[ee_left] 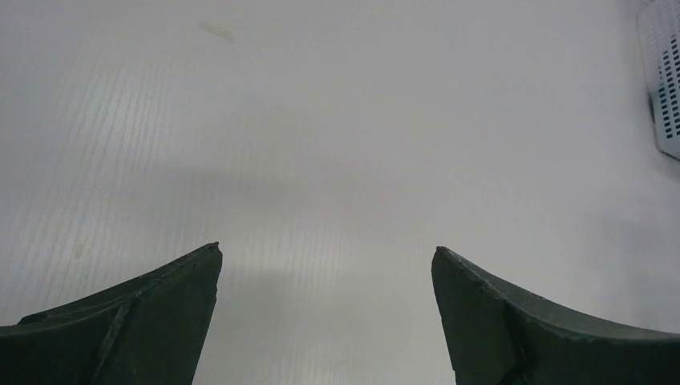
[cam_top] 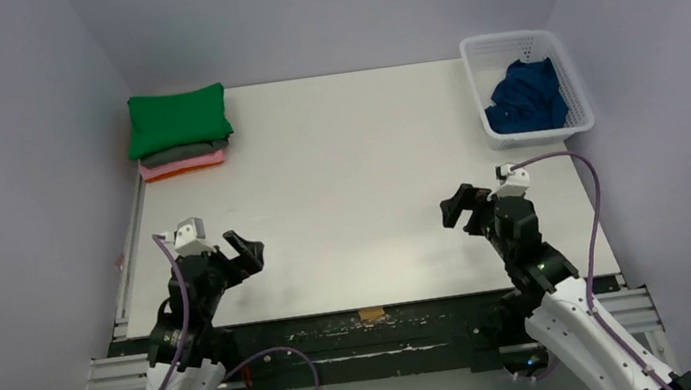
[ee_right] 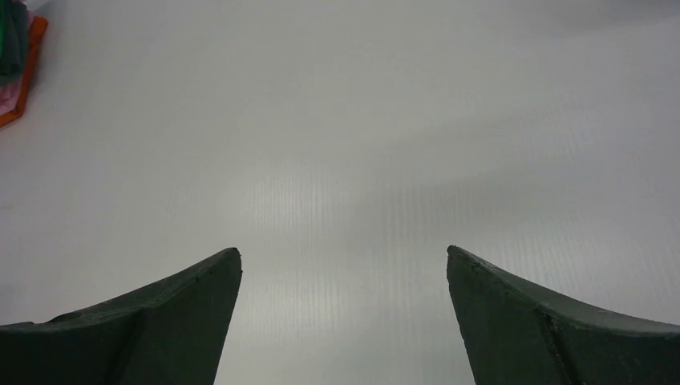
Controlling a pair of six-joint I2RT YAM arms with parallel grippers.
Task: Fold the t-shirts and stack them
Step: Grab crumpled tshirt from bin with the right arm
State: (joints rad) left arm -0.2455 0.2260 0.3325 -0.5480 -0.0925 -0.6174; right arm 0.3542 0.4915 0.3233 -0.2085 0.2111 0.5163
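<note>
Left jaws: spread wide with nothing between them, over bare white surface [cam_top: 346, 154], well apart from the basket and diagonally towards the robot.
Right jaws: also spread wide and empty, on the robot's side of the basket and much nearer to it.
Dark navy blue cloth t-shirt [cam_top: 526, 99]: crumpled inside the white plastic mesh basket [cam_top: 506, 38], not yet folded.
Folded stack: green t-shirt [cam_top: 177, 119] on top, grey t-shirt [cam_top: 185, 153] under it, pink-orange t-shirt [cam_top: 181, 166] at the bottom. It sits far to the basket's left, along the same far edge.
Risk, snag: a fingertip reaching in could catch the mesh wall, because the cloth lies close against it.
Risk, drag: the light basket may lift or slide with the shirt.
Risk, poor grip: pinching a bunched fold would bring the shirt out twisted and hard to spread.
Left arm [cam_top: 194, 285]: elbow bent, wrist low, pointing inward.
Right arm [cam_top: 518, 233]: mirrored, wrist low, pointing inward, away from the basket.
</note>
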